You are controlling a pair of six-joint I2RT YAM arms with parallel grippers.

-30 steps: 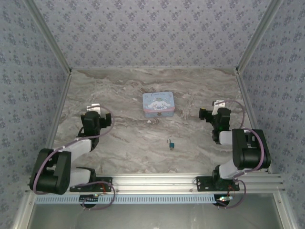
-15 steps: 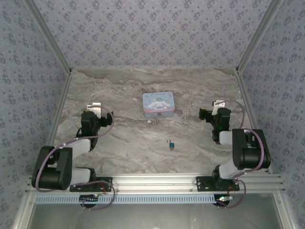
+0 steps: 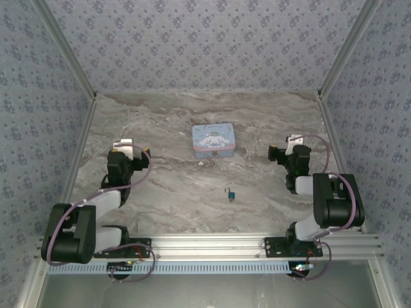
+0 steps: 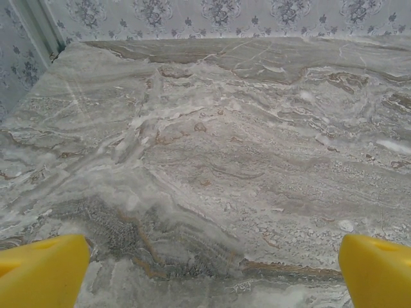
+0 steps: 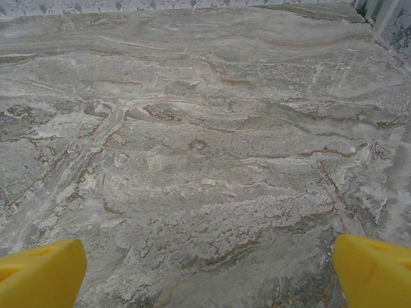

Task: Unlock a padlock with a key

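1. Left gripper (image 3: 123,147), black-and-white arm, yellow fingertips (image 4: 42,273): jaws spread wide, nothing btwn them; sits over bare grey-brown marbled table top (image 3: 160,122), left side.
2. Pastel-blue rectangular tin box (image 3: 213,140) w/ cartoon print: closed, flat on table, centre, toward back wall.
3. Padlock (image 3: 228,192), tiny grey-metal loop w/ blue-teal part: lies on table nearer the arm bases than tin, slightly right of it, not touching it; well apart from both grippers.
4. Right gripper (image 3: 293,142), yellow tips (image 5: 372,273): jaws wide, empty, right side.
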